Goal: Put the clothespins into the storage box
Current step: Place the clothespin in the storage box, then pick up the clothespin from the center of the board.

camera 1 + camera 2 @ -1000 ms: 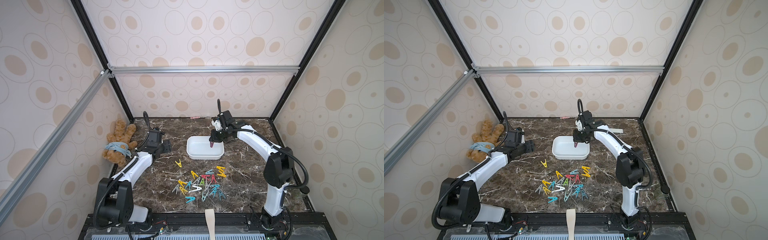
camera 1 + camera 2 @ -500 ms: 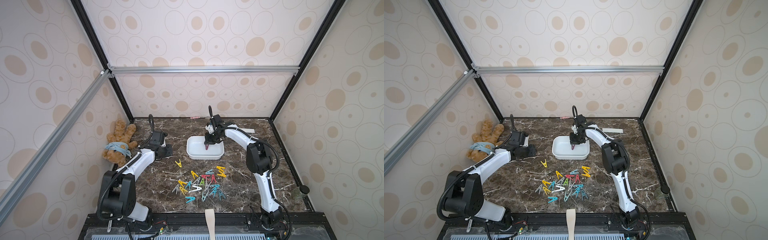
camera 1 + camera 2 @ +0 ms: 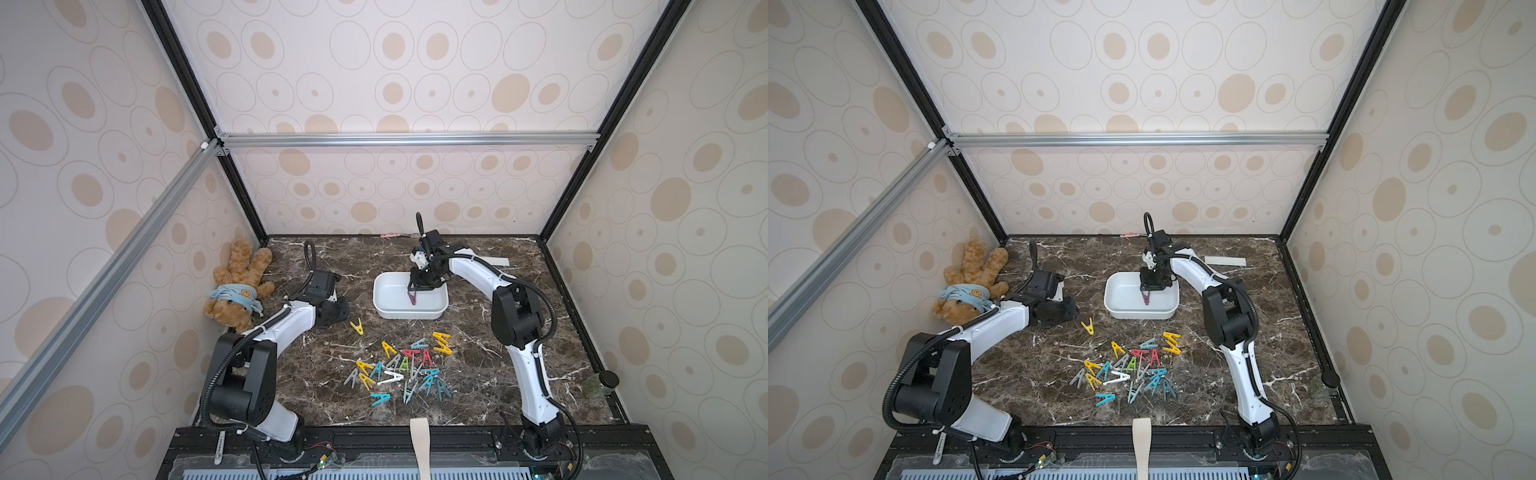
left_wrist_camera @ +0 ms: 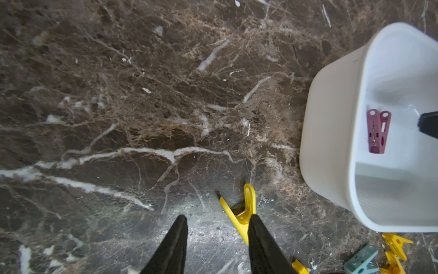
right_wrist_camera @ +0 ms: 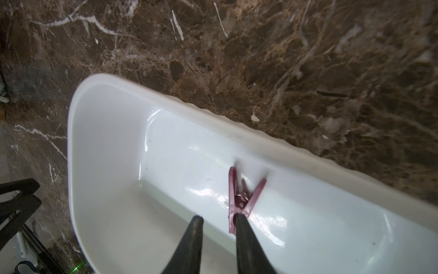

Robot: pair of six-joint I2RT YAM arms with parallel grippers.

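The white storage box (image 3: 376, 291) (image 3: 1106, 291) stands at mid-table. My right gripper (image 5: 219, 217) (image 3: 415, 289) hangs inside it, open. A purple clothespin (image 5: 239, 201) (image 3: 412, 298) (image 4: 378, 132) lies clear of the fingertips, its legs on the box floor. My left gripper (image 4: 218, 217) (image 3: 343, 309) is low over the table left of the box, jaws apart. A lone yellow clothespin (image 4: 244, 208) (image 3: 357, 326) lies on the table beyond the fingertips. Several more clothespins (image 3: 405, 368) (image 3: 1133, 368) lie in a loose heap nearer the front.
A brown teddy bear (image 3: 239, 286) lies at the left wall. A flat white paper strip (image 3: 494, 261) sits behind the right arm. A beige strip (image 3: 420, 440) overhangs the front edge. A black knob (image 3: 609, 379) stands at the right edge.
My right gripper has come down into the box and parted its jaws, freeing the purple clothespin. My left gripper has come closer to the lone yellow clothespin and its jaws have narrowed.
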